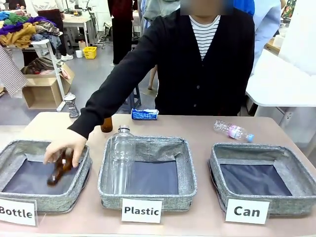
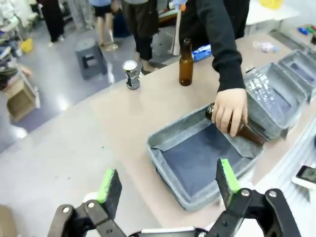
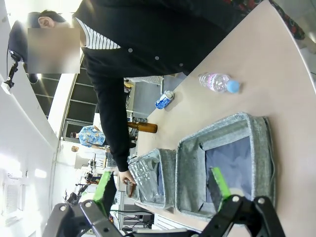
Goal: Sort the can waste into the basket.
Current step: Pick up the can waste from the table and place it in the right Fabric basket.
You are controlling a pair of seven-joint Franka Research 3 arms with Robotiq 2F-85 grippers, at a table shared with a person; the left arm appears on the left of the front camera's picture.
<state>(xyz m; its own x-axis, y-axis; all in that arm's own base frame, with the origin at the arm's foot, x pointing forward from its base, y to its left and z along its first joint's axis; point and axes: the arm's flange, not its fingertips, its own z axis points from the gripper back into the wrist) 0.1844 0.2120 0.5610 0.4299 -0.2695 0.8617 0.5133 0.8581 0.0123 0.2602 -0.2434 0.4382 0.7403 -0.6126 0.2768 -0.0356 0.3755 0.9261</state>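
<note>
The grey basket (image 1: 258,148) labelled "Can" stands at the right of the row, holding nothing; the right wrist view looks down on the same basket (image 3: 190,168). A dented blue can (image 1: 144,114) lies on its side at the table's far edge, in front of the person, and the blue can (image 3: 164,99) also shows in the right wrist view. A slim silvery can (image 1: 72,104) stands upright at the far left corner, seen from the left wrist as well (image 2: 132,74). My left gripper (image 2: 168,181) hangs open above the table near the "Bottle" bin. My right gripper (image 3: 162,186) is open short of the basket.
The person's hand (image 1: 63,146) lowers a brown bottle (image 1: 59,170) into the "Bottle" bin (image 1: 10,150). A clear bottle (image 1: 120,160) lies in the "Plastic" bin (image 1: 189,163). Another brown bottle (image 1: 106,125) stands behind the bins, and a plastic bottle (image 1: 233,131) lies at the far right.
</note>
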